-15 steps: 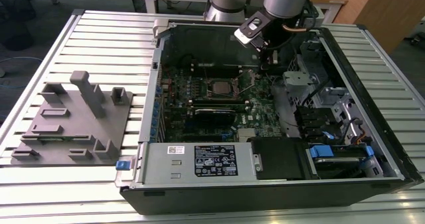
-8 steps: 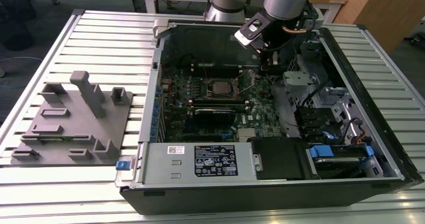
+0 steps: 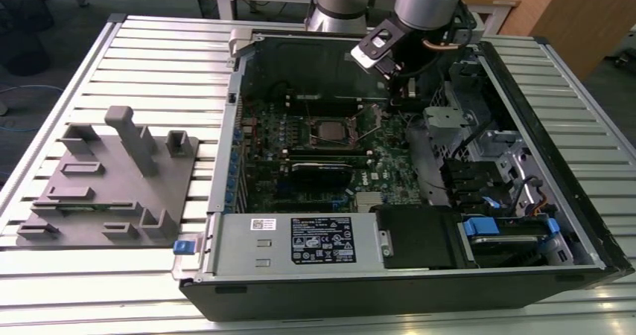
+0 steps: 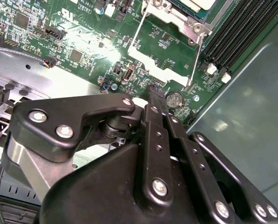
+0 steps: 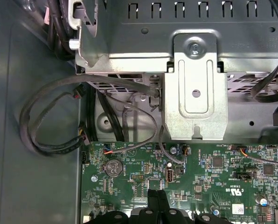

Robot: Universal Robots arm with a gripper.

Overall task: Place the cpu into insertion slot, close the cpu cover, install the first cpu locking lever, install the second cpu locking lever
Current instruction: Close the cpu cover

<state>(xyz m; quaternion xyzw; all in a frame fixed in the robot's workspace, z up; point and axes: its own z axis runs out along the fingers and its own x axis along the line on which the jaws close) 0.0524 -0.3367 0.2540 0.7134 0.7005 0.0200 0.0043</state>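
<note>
The cpu (image 3: 328, 129) lies flat in the insertion slot (image 3: 309, 130) in the middle of the green board, its grey top facing up. In the second wrist view the silver cpu cover (image 4: 176, 19) lies down around the chip's corner (image 4: 195, 3). A thin wire locking lever (image 4: 196, 60) runs out from the socket over the board, unlatched. My gripper (image 3: 406, 95) hangs just above the board, to the exterior view's right of the socket and apart from it. Its black fingers (image 5: 152, 195) are pressed together with nothing between them; the tip (image 4: 153, 93) sits near a coin battery (image 4: 175, 98).
The open computer case (image 3: 229, 149) lies on a slatted table. A silver drive bracket (image 5: 195, 93) and looped black cables (image 5: 50, 121) stand close beyond my gripper. A black card (image 3: 320, 173) and power supply (image 3: 298, 238) lie nearer the front. A grey fixture (image 3: 109, 179) sits outside the case.
</note>
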